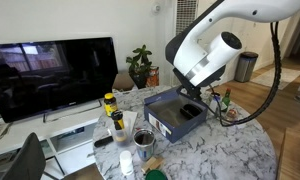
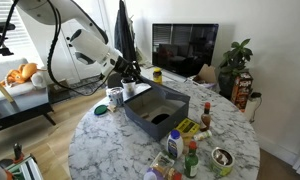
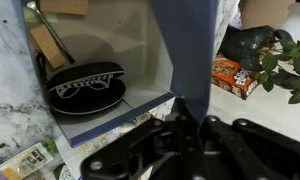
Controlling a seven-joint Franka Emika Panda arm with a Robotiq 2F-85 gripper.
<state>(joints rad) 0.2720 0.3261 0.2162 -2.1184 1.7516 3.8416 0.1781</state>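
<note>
My gripper [image 3: 190, 120] looks clamped on the lid flap of the blue box [image 3: 185, 50], which sits mid marble table [image 1: 240, 150] w/ a black oval item [image 3: 85, 85] inside; prob. midway through closing the lid, so the next move is to let go & let the lid fall shut, clear of the bottles [image 1: 117, 122] to its left.

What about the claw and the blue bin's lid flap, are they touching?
Touching: in the wrist view the claw pinches the blue bin's lid flap.
</note>
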